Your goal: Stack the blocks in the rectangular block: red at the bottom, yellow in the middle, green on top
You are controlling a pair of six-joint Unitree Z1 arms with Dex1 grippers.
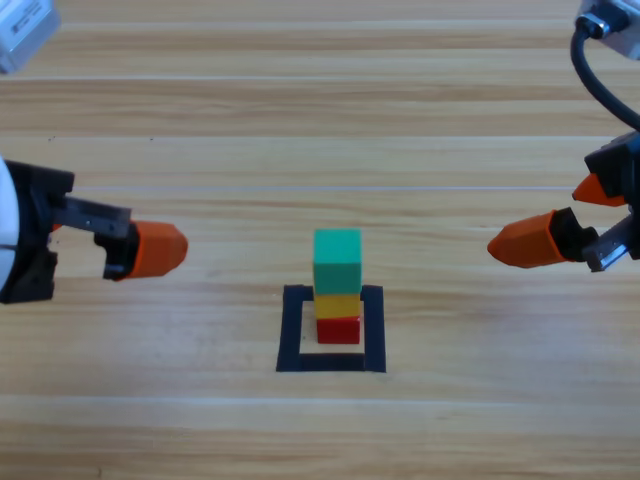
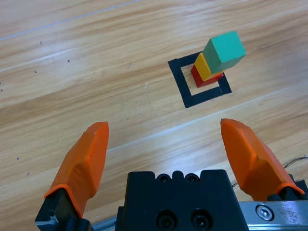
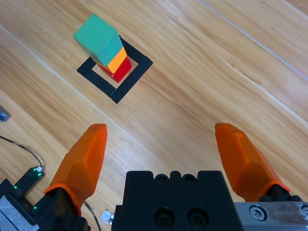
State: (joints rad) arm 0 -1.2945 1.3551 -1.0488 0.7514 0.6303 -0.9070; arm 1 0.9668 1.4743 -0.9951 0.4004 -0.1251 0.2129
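Three blocks stand stacked inside the rectangular block (image 1: 332, 329) on the table (image 1: 300, 130): red (image 1: 338, 329) at the bottom, yellow (image 1: 338, 305) in the middle, green (image 1: 337, 260) on top. Both the left gripper (image 1: 150, 250) and the right gripper (image 1: 560, 225) hang wide open and empty, well apart from the stack on either side. The stacking looks done, though yellow may sit slightly askew, so the best course is keeping both arms clear of it.
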